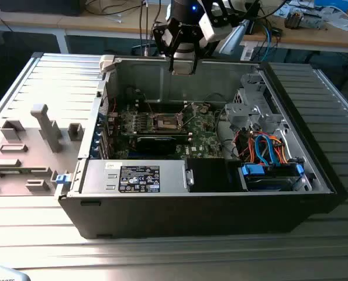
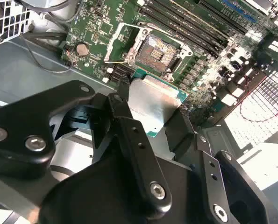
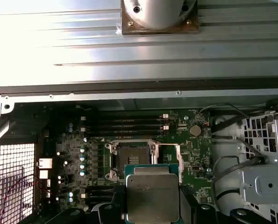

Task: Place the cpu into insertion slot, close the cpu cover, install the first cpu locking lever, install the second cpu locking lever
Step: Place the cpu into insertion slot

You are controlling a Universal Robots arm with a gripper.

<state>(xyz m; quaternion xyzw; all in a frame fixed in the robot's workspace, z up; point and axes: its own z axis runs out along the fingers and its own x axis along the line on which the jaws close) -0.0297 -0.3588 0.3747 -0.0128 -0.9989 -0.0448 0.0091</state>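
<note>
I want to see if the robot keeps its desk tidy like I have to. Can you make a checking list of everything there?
Surface: ribbed metal table, open computer case on it.
Job's things: cpu held above the case; insertion slot empty; cpu cover looks swung open.
Clutter: grey blocks at the exterior view's left.
Grippers: gripper shut on the cpu.
Cables: orange and blue cables inside the case.
Surroundings: cluttered bench behind.

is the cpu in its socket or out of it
Out. The cpu sits clamped in the gripper above the board, and the insertion slot lies bare with its contact field exposed.
</note>
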